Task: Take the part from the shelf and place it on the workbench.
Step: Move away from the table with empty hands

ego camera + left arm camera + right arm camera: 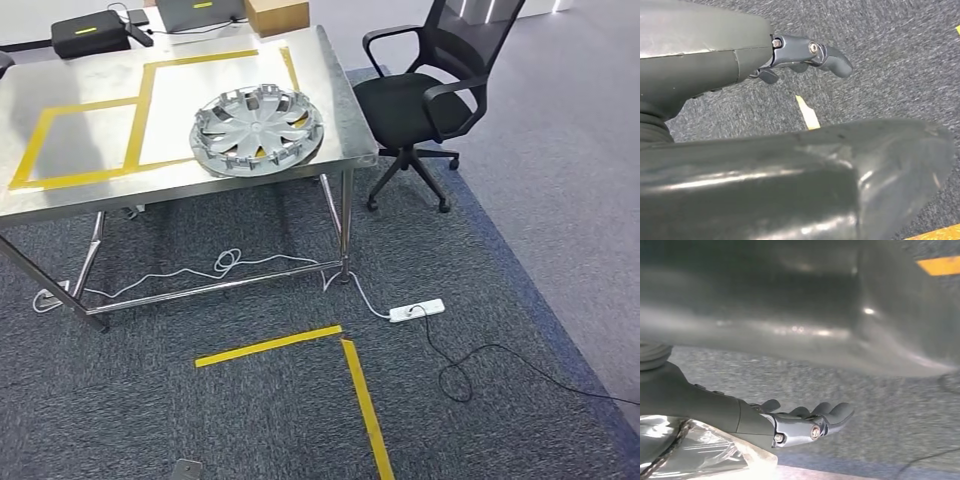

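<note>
- Hubcap (256, 130), the part in question, lies flat on the steel workbench (90, 185), near its right front corner and partly inside the yellow tape outline (140, 115); nothing touches it.
- Left hand (806, 55) hangs over grey carpet (226, 420), fingers stretched out and slightly apart, holding nothing.
- Right hand (810, 422) likewise hangs above the carpet, fingers extended and slightly spread, with nothing in them.
- Judging by this layout, the placing step looks finished: the part sits on the bench and both hands are free.
- No shelf is visible from here, so any further pick would call for turning toward it first.
- An office chair (423, 100) stands just beside the bench, and a power strip (416, 311) with cables lies on the floor, worth avoiding when stepping.
</note>
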`<state>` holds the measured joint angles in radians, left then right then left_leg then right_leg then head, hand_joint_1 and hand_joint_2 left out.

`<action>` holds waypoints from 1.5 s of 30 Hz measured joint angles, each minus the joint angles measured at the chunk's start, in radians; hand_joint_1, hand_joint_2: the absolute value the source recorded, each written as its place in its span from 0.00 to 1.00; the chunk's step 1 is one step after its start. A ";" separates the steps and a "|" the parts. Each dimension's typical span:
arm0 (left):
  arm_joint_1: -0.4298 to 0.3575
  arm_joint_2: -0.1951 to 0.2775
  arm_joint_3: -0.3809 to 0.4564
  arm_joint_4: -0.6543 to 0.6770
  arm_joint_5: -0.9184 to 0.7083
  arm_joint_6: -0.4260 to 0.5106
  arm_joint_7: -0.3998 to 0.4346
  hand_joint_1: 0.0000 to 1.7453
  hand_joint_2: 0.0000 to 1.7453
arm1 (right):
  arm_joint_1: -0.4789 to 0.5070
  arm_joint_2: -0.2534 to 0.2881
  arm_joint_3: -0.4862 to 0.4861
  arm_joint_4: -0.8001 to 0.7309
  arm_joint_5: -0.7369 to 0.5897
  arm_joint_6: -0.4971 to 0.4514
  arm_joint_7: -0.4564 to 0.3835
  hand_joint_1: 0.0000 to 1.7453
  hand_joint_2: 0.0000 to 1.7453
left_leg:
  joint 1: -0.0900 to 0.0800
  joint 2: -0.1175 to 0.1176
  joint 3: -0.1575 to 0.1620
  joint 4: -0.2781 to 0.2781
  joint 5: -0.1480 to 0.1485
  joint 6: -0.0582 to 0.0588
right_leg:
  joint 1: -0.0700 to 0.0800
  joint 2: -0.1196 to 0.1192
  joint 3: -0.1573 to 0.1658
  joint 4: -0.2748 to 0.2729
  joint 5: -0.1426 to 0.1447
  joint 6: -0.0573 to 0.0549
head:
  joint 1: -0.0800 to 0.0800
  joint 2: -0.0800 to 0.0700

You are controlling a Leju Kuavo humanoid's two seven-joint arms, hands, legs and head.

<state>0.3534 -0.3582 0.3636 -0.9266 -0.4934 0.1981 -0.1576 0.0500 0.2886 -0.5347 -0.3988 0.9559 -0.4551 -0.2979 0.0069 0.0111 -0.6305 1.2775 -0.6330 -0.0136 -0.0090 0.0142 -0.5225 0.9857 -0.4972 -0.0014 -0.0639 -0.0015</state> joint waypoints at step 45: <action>0.025 -0.004 -0.013 -0.030 -0.006 -0.020 0.038 0.00 0.00 | 0.037 0.009 -0.038 -0.081 0.174 0.036 0.143 0.00 0.00 | -0.001 0.008 0.105 -0.293 0.148 0.052 | -0.003 -0.004 -0.143 0.280 -0.143 0.051 | 0.013 0.000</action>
<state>0.3788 -0.3619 0.3503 -0.9564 -0.4999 0.1778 -0.1191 0.0869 0.2972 -0.5727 -0.4796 1.1297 -0.4190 -0.1551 0.0058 0.0196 -0.5255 0.9842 -0.4850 0.0381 -0.0124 0.0099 -0.6655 1.2662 -0.6404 0.0496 -0.0507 -0.0011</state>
